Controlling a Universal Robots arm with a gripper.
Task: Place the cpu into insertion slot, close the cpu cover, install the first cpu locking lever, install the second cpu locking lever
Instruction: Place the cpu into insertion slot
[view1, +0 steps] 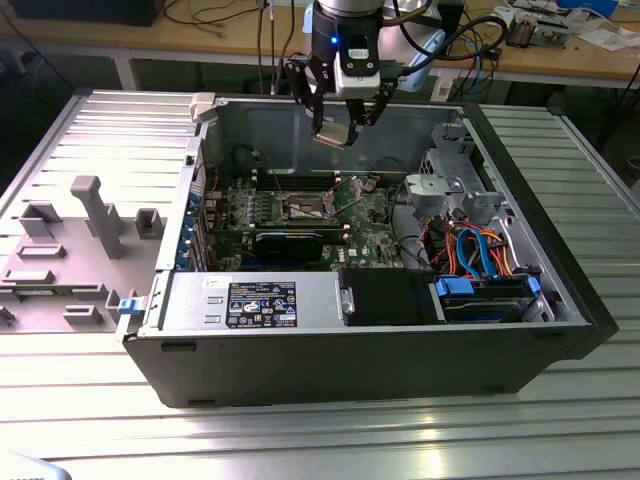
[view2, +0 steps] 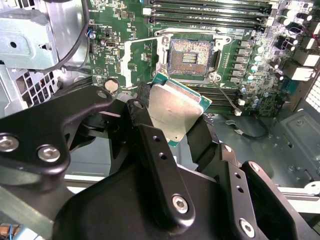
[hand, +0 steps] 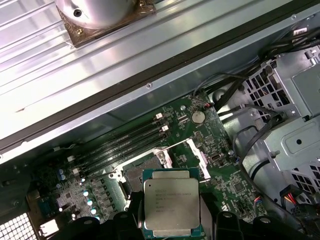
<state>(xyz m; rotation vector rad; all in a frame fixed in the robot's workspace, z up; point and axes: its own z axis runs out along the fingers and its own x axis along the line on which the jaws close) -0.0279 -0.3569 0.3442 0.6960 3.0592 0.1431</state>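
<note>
My gripper (view1: 334, 128) hangs over the open computer case (view1: 560, 270), shut on the cpu (view1: 333, 137), a thin square chip with a pale metal face. In both wrist views the cpu (view2: 175, 112) (hand: 170, 202) sits between the black fingers (view2: 150, 137), tilted and well above the board. The insertion slot (view2: 191, 54) (view1: 305, 208) lies open below it, its dark pin field bare. Partly behind the chip, the insertion slot (hand: 134, 176) also shows in the first wrist view. The cpu cover (view2: 137, 57) (hand: 200, 157) stands swung away beside the socket.
Long memory slots (view2: 210, 7) run beside the socket. A black card (view1: 290, 243) lies across the board. A metal drive cage (view1: 450, 180) and orange and blue cables (view1: 475, 250) fill the exterior view's right of the case. A grey fixture plate (view1: 80, 230) lies outside.
</note>
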